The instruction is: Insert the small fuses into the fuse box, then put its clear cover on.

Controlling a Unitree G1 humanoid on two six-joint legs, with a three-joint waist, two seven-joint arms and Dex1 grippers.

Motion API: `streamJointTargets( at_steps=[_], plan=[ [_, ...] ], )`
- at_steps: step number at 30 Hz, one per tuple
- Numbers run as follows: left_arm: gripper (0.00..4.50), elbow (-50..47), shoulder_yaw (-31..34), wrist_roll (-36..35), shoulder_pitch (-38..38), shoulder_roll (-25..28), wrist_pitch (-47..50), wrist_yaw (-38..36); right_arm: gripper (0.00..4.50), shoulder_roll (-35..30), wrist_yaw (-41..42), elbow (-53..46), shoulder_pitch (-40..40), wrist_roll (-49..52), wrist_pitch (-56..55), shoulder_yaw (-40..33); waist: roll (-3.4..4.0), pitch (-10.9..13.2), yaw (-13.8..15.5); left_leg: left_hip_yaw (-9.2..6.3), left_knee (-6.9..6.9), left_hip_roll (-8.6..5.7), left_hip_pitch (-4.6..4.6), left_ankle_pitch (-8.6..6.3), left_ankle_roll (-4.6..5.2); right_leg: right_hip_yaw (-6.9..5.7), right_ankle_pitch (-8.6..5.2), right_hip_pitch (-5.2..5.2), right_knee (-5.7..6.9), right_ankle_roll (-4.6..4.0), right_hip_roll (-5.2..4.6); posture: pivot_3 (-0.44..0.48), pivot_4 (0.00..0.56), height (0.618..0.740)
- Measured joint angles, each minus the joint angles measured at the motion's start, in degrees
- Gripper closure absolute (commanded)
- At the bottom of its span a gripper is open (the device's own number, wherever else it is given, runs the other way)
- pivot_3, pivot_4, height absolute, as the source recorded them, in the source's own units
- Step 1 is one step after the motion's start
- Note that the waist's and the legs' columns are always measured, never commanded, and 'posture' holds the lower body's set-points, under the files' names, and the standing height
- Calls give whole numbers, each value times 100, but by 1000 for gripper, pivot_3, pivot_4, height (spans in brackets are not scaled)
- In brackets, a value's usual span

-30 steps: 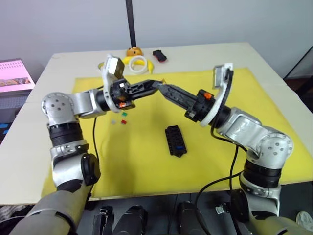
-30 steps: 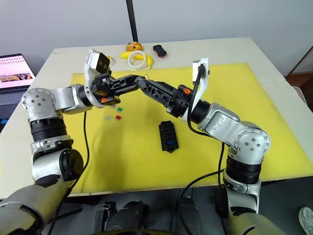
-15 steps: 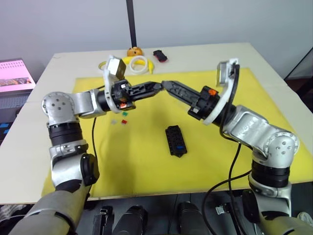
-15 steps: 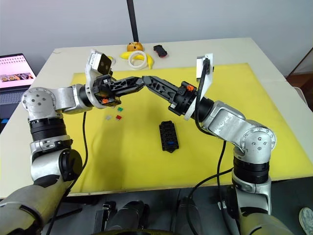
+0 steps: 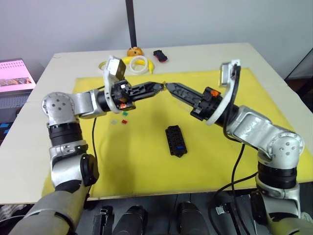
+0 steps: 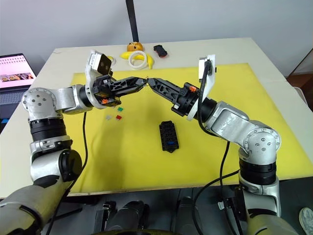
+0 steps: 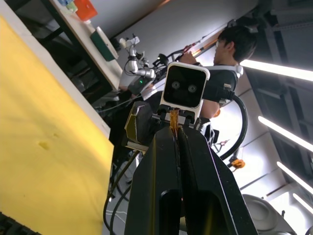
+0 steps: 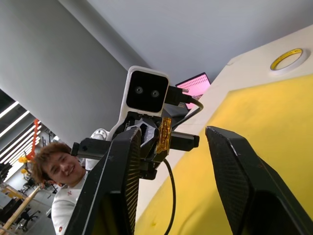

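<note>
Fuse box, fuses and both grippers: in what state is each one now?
Fuse box: flat on the yellow mat, uncovered, one blue fuse inserted.
Left gripper: shut on the orange fuse.
Right gripper: open.
Loose fuses: lying on the mat.

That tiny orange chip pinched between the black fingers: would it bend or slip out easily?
The orange fuse looks thin, flat and plastic, so it is probably stiff and very light. Only a sliver pokes past the shut left gripper, so a small nudge might twist or drop it. The right gripper is open just opposite, so a clumsy handover seems the main risk.
</note>
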Motion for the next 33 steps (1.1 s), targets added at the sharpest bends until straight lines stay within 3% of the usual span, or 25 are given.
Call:
streamJointTargets(
  at_steps=[8,11,14,19,23,27,29,33],
  plan=[
    [4500,51,-7,-43,14,-2,-26,9,2316,-46,-1,-10,25,51,-101,64,0,0,1,0,0,0,0,0,0,0,0,0,0,0,0,0,150,740],
    [4500,53,-9,-46,14,-2,-26,13,3139,-46,-4,-10,25,58,-112,92,0,0,2,0,0,0,0,0,0,0,0,0,-1,0,0,0,150,740],
    [4500,62,-25,-45,14,-2,-43,35,4436,-47,-4,-18,25,100,-118,125,0,0,3,0,0,0,0,0,0,0,0,0,-1,0,0,0,150,740],
    [4500,60,-45,-62,14,-7,-79,30,4436,-69,-25,-19,25,158,-152,128,0,0,5,0,0,0,0,0,0,0,0,1,-1,0,0,0,150,740],
    [3073,60,-105,-60,23,24,-77,28,4500,-132,-22,-28,23,323,-202,125,0,0,4,0,0,0,0,0,0,0,0,1,-1,0,0,0,150,740],
    [973,-70,-412,9,204,511,-52,-205,4500,-424,71,-81,21,570,-215,106,0,0,-11,0,-2,1,0,0,0,0,0,-1,-1,0,2,0,150,740],
    [36,-392,-771,150,376,995,-227,-626,4500,-737,211,-80,15,690,-108,95,0,0,-16,1,-5,3,0,0,0,0,0,-3,-2,0,3,0,150,740],
    [36,-1452,-1652,689,919,2026,-1109,-1886,4500,-1698,918,-62,7,632,389,-53,1,1,20,4,-9,3,1,0,0,0,-1,5,-37,-1,3,0,150,740]
  ],
)
